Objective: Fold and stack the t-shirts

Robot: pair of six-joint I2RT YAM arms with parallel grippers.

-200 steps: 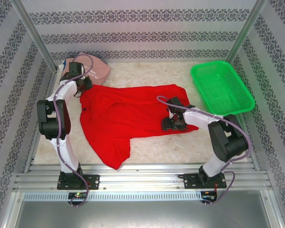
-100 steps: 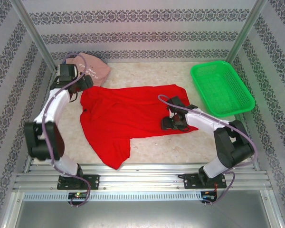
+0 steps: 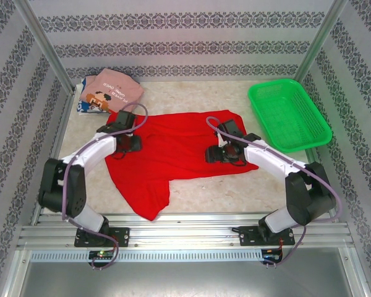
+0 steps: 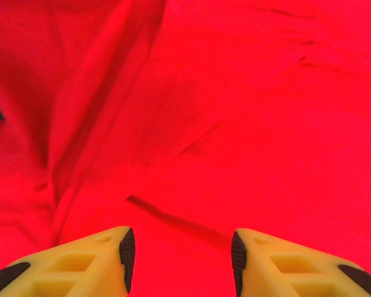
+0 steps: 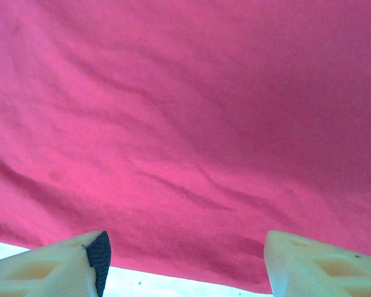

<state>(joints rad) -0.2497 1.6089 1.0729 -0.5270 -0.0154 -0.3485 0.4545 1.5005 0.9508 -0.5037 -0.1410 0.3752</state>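
The bright red t-shirt [image 3: 173,148] lies spread and creased across the middle of the table, one part trailing toward the front edge. My left gripper [image 3: 126,146] hovers over its left part, open, with wrinkled red cloth [image 4: 235,124] under the gap [image 4: 182,260] between its fingers. Over the shirt's right part is my right gripper [image 3: 217,154], also open [image 5: 185,260], with the red cloth [image 5: 185,124] and its edge just ahead of the fingertips. In the back left corner the dusty-pink printed shirt [image 3: 114,91] lies folded on top of the white-blue one [image 3: 83,106].
A green mesh basket [image 3: 289,114] stands at the back right. Patterned walls and two slanted metal posts enclose the table [image 3: 235,192]. Bare tabletop shows in front of the red shirt and between it and the basket.
My left arm has swung away from the back left corner to above the red shirt's left part, uncovering the folded pink shirt. My right gripper has shifted slightly back over the shirt.
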